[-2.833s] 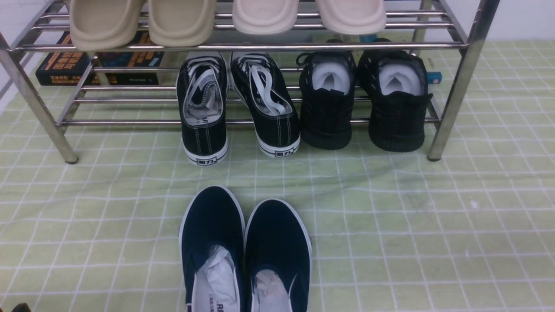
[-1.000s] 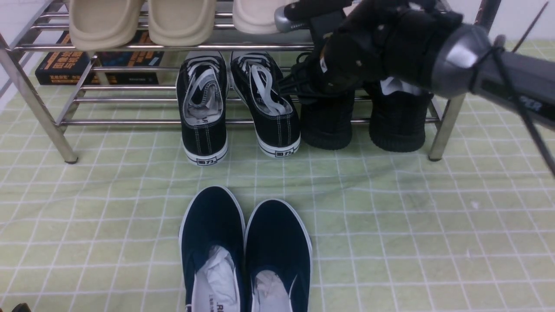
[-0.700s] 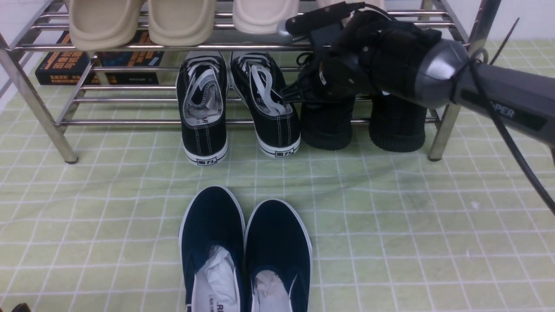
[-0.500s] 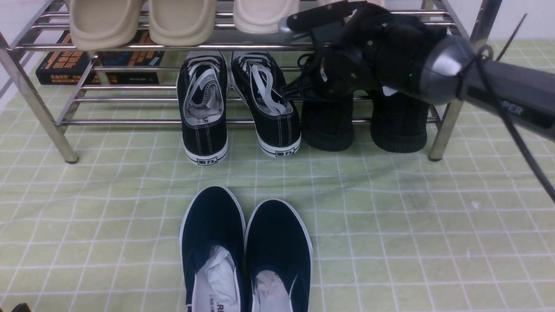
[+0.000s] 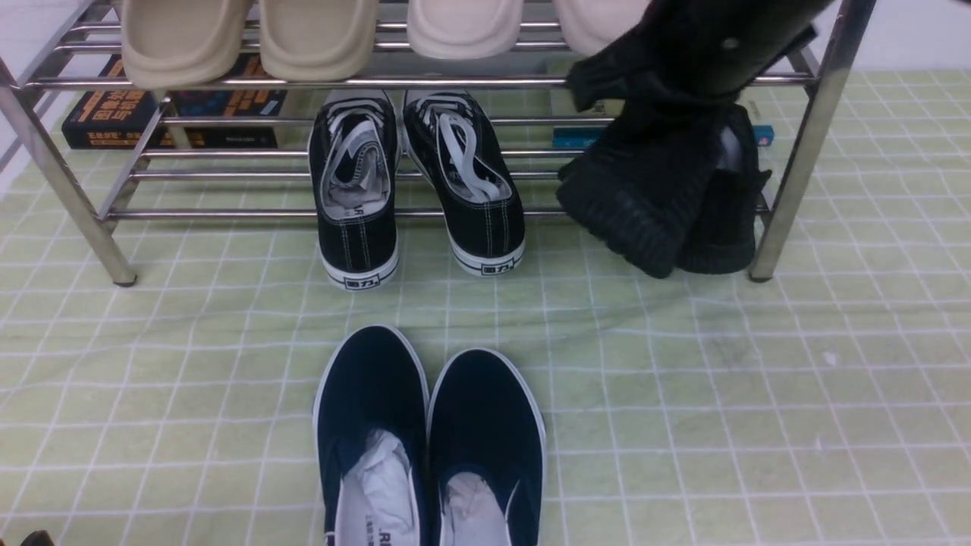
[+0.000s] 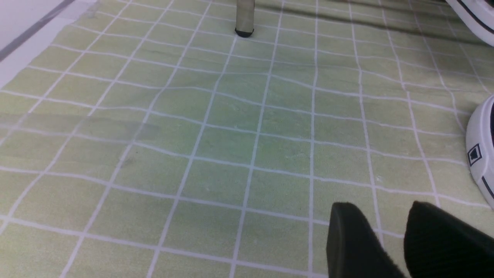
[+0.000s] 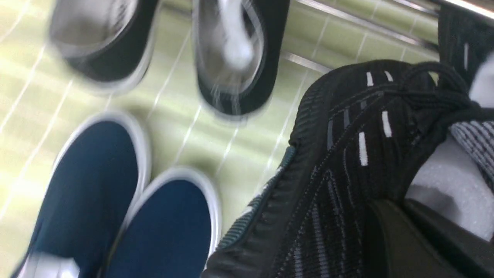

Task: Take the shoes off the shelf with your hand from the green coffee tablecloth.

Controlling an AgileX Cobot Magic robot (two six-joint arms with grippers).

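My right gripper (image 7: 409, 220) is shut on the collar of one black knit shoe (image 7: 347, 154), one finger inside against the white paper stuffing. In the front view that shoe (image 5: 645, 189) hangs tilted below the gripper (image 5: 721, 45), heel down, lifted off the lower tier of the steel shelf (image 5: 425, 81). The second knit shoe (image 5: 728, 227) still rests on the lower tier, partly hidden behind the lifted one. The green checked tablecloth (image 5: 683, 379) lies under everything. My left gripper (image 6: 382, 210) hovers open and empty over the cloth.
Black canvas lace-ups (image 5: 356, 197) sit on the lower tier left of the knit pair. Navy slip-ons (image 5: 425, 432) stand on the cloth at the front centre. Beige slippers (image 5: 182, 38) fill the top tier. Books (image 5: 114, 114) lie behind the shelf. The right shelf leg (image 5: 789, 174) stands close beside the shoes.
My right gripper closed on the left knit shoe and raised it off the lower tier, swinging it right and tilting it. The arm rose mostly out of the front view.
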